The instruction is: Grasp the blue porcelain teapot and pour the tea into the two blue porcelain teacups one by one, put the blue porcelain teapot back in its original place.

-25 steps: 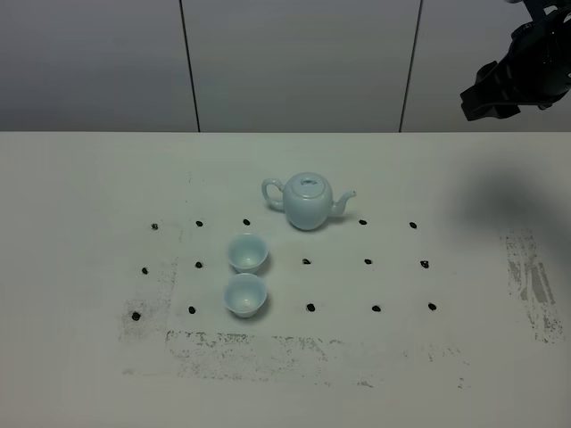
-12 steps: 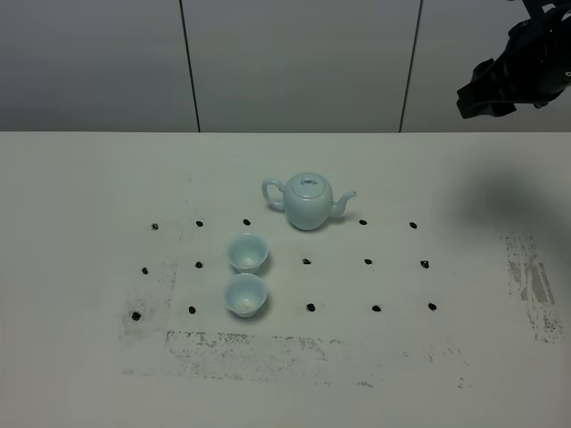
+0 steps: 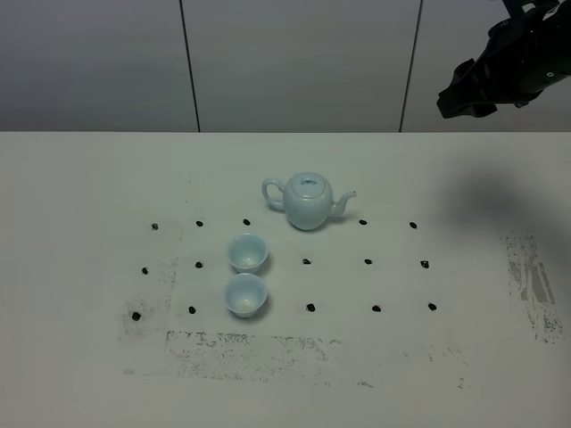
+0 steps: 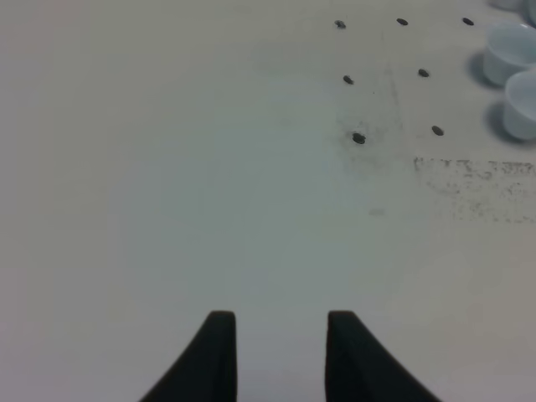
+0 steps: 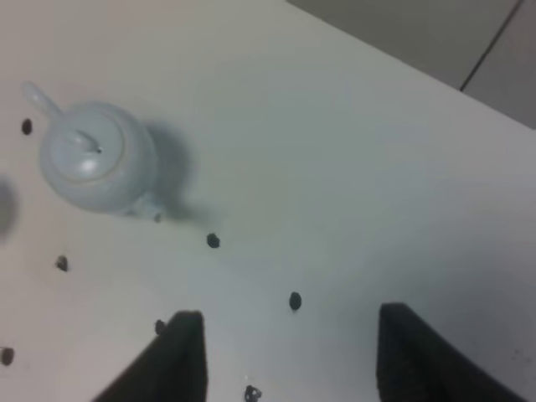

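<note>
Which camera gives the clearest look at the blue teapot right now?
The exterior high view: the blue porcelain teapot stands whole there, with lid, spout and handle sharp. The right wrist view shows it from above, blurrier. The left wrist view shows at most a sliver.

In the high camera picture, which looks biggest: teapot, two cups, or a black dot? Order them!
1. Teapot, largest.
2. The far cup and the near cup, which look alike.
3. A black dot, smallest.

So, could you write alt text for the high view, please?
A pale blue teapot stands on a white table, with a cup and a second cup in front of it. A black end effector hangs upper right.
</note>
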